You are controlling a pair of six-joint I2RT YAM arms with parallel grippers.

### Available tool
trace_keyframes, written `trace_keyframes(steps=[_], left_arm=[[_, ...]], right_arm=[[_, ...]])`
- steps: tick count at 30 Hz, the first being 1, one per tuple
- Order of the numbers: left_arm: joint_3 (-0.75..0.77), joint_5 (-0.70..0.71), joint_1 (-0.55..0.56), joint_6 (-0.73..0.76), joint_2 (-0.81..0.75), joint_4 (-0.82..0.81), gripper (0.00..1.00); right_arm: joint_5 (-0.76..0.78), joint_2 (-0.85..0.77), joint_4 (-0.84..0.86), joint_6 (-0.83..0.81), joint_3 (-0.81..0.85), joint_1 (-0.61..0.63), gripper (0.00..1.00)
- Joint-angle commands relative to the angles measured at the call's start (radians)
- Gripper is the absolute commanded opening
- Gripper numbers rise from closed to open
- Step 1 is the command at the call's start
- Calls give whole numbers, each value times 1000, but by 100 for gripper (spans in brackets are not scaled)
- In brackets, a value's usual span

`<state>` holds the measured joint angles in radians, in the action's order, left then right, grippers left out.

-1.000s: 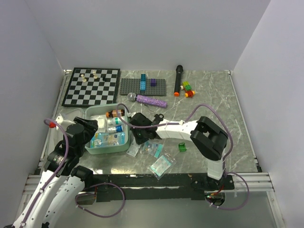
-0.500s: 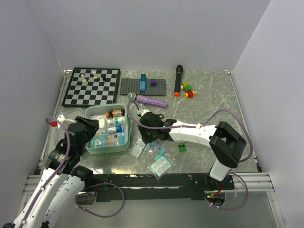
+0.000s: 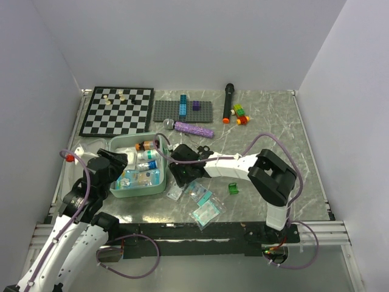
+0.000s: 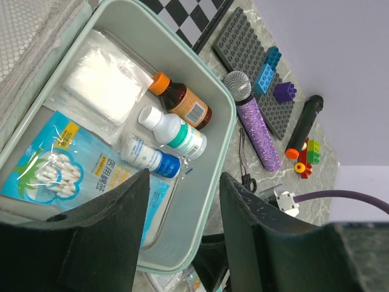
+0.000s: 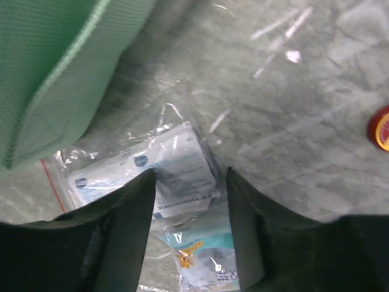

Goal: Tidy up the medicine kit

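marbled grey tabletop [image 3: 273, 128], plain white walls [image 3: 182, 42], medicine kit [image 3: 138, 190] lower left; left gripper [image 4: 184, 182], right gripper [image 5: 189, 182]: jaws apart, empty

Open mint-green zip medicine kit [image 3: 137, 191] sits near-left on grey marbled table [image 3: 273, 134]. In kit: brown glass bottle with orange cap [image 4: 180, 103] at far side, white plastic bottle with green label [image 4: 173, 131] just in front of it, cotton-swab packet [image 4: 55, 167] nearest. Clear plastic sachets [image 3: 205, 212] on table just right of kit. Black-and-white chessboard [image 3: 117, 111] behind kit; grey studded building plate [image 3: 182, 111] right of chessboard; purple glitter microphone [image 3: 193, 129] before plate.
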<state>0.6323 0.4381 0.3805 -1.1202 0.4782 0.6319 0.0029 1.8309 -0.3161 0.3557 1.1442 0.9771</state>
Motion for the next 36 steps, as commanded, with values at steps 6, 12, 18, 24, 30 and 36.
trace_keyframes(steps=[6,12,18,24,30,36], left_arm=[[-6,-12,1,-12,2,-26,54],[-5,-16,1,0,0,-47,55],[21,-24,1,13,34,-49,55],[27,-166,1,75,49,-159,58],[21,-623,1,123,169,-421,69],[-48,-1002,3,148,261,-874,75]], right_arm=[[-17,-33,-11,22,-41,-8,12],[55,-186,-14,-12,-49,-17,0],[199,-349,-113,-153,37,-14,0],[295,-514,10,-389,-27,17,0],[370,-665,185,-553,-181,116,0],[206,-781,184,-532,-224,137,0]])
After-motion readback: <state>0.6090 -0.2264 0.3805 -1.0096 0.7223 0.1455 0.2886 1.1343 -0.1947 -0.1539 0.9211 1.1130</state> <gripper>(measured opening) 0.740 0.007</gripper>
